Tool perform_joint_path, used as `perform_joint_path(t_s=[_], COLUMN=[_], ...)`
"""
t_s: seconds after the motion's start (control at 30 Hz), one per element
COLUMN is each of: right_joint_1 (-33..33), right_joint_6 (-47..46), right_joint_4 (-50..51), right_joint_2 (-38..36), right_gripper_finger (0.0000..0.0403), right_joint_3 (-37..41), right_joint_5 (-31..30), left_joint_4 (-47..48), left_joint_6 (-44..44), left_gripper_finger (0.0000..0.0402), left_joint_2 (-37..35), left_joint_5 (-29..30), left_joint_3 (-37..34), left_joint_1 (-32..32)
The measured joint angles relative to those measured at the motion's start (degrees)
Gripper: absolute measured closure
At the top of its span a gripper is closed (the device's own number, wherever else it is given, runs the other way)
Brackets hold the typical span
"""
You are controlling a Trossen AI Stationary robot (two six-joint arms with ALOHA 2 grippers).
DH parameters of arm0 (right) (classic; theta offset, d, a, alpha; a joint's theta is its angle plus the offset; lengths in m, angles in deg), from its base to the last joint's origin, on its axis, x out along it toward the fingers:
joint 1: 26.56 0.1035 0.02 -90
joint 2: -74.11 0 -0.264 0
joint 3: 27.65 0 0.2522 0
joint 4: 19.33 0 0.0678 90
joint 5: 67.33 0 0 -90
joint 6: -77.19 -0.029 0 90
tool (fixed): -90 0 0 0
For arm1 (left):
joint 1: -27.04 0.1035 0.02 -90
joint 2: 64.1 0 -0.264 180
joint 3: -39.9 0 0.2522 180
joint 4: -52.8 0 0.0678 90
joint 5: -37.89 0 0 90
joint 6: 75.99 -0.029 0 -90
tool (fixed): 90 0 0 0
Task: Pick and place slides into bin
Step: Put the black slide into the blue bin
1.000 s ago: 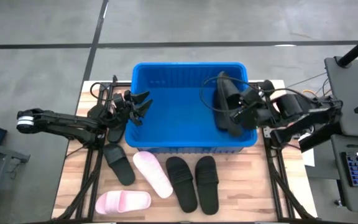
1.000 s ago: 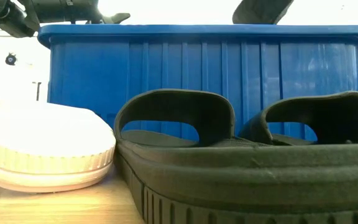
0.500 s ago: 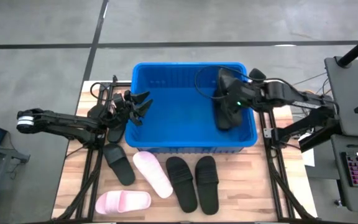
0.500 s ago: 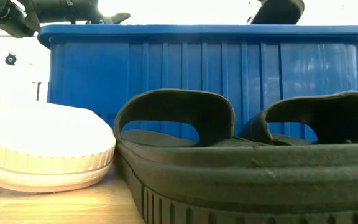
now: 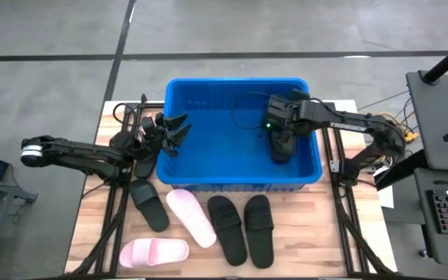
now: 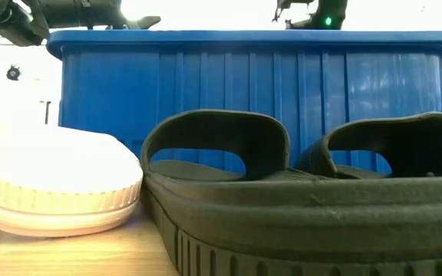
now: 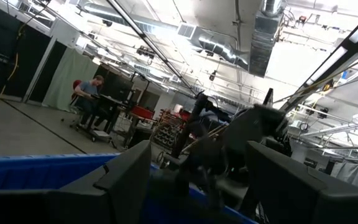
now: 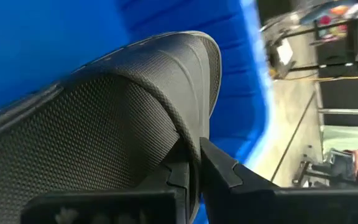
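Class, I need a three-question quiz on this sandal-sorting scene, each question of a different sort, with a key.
1. True or false: the right hand grips a black slide inside the blue bin.
2. How many pink slides lie on the table?
3. The left hand is: A open near the bin's left wall, B shut on a slide, C out of view.

Key: 1 true; 2 two; 3 A.

Both arms are dark, built of slim black links with bulkier joint housings, the left arm (image 5: 76,153) with a pale grey cap at its elbow. Thin black cables loop beside each wrist. The right arm (image 5: 341,120) carries a small green light (lit) near its wrist
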Motion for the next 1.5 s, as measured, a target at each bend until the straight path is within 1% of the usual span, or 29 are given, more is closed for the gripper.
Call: perform_joint_path(t_s=[0.13, 0.3, 0.43, 0.53, 0.7, 0.87, 1.07, 1.13, 1.27, 1.5], right_joint_1=[-0.52, -1.26, -1.32, -1.73, -3.05, -5.29, -6.48, -6.71, -7.62, -7.95], right_joint_6=[1.89, 5.77, 7.18, 9.77, 15.03, 16.39, 20.88, 21.28, 20.95, 20.62], right_joint_4=[-1.59, -10.0, -16.52, -19.54, -24.39, -28.05, -32.52, -32.78, -32.97, -32.6], right_joint_2=[1.37, 1.33, 0.95, 0.96, 0.96, 0.96, 0.96, 0.96, 0.94, 0.94], right_gripper_finger=[0.039, 0.039, 0.039, 0.039, 0.039, 0.039, 0.039, 0.039, 0.039, 0.039], right_joint_3=[3.96, 10.63, 15.32, 17.98, 21.76, 23.95, 24.93, 24.93, 25.15, 24.26], right_joint_5=[-0.58, -0.7, -3.56, -5.75, -5.97, -5.95, -5.76, -5.36, -2.48, -2.07], left_joint_4=[0.0, 0.02, 0.04, 0.07, 0.08, 0.52, 0.52, 0.53, 0.54, 0.52], left_joint_6=[-0.02, -0.02, -0.02, -0.02, -0.02, -0.02, -0.02, -0.02, -0.02, -0.02], left_gripper_finger=[0.0155, 0.0155, 0.0155, 0.0155, 0.0155, 0.0155, 0.0155, 0.0155, 0.0155, 0.0155], left_joint_2=[0.02, 0.0, 0.02, 0.02, 0.02, 0.04, 0.04, 0.04, 0.04, 0.04], left_joint_5=[0.0, 0.0, 0.0, 0.0, 0.0, 0.0, 0.0, 0.0, 0.0, 0.0], left_joint_3=[0.0, -0.02, -0.04, -0.04, -0.07, -0.09, -0.09, -0.09, -0.09, -0.09], left_joint_1=[0.0, 0.0, 0.0, -0.04, -0.04, -0.03, 0.0, 0.0, 0.0, 0.0])
